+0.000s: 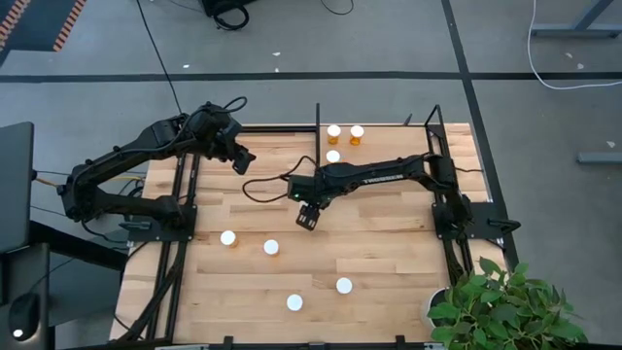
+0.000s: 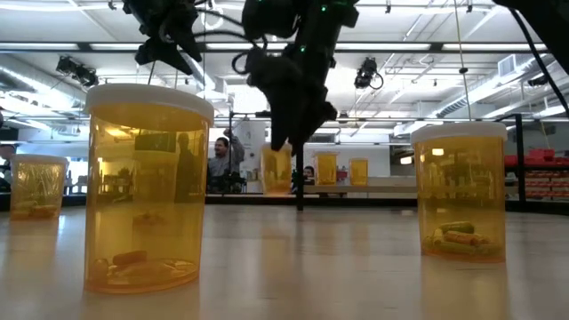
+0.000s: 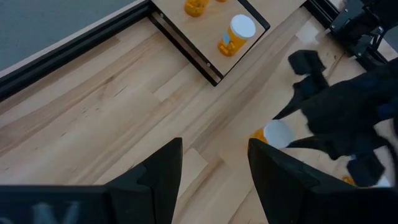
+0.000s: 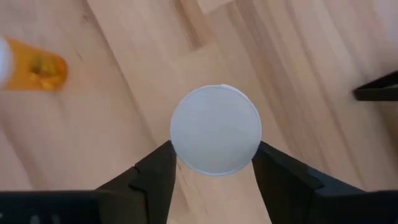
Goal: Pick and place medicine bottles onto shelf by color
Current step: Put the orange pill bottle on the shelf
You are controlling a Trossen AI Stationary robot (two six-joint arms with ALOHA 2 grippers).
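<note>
Straddling a white-capped medicine bottle [image 4: 216, 129], the right tool [image 4: 214, 171] has a finger at each side of the cap, contact uncertain. Three bottles [image 1: 333, 131] stand on the shelf [image 1: 389, 141] beyond it; nearer bottles [image 2: 147, 187] hold pills. Left tool [image 3: 214, 180] hangs spread, empty.

Floor [image 1: 97, 58]: grey from my overhead feed, black tape lines.
Plant [image 1: 501, 306]: leafy, at the table corner.
Ceiling [image 2: 80, 31]: white beams, bright lights.
</note>
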